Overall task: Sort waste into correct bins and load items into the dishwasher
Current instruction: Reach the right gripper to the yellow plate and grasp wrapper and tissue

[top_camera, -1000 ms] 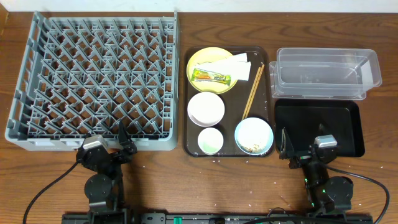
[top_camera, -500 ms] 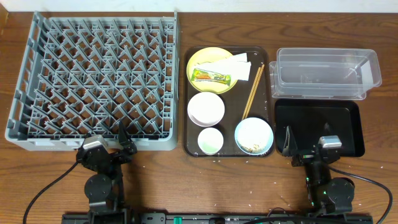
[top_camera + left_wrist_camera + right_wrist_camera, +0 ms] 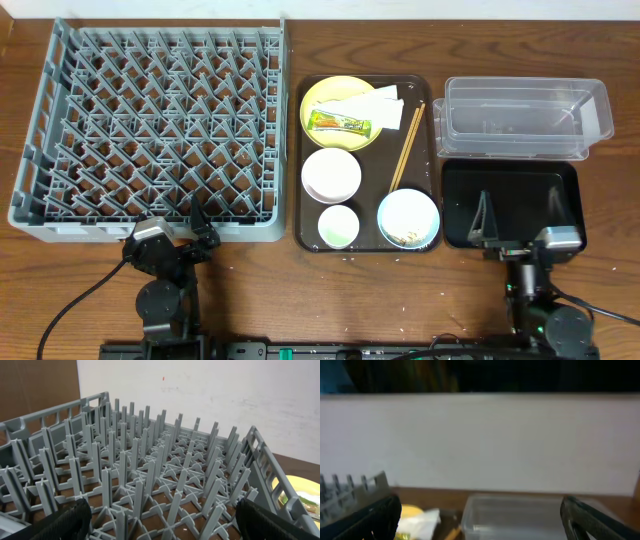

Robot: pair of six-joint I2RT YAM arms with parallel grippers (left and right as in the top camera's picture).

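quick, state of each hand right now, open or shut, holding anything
left hand: open, holding nothing
right hand: open, holding nothing

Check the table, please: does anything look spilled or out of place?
Yes. Small white rice-like scraps lie scattered on the brown wooden table in front of the brown serving tray, outside any dish. A few more sit in the light blue bowl.

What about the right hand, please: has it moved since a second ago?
Yes. The right hand has shifted rightward along the near edge of the black tray, from its left corner toward its middle.
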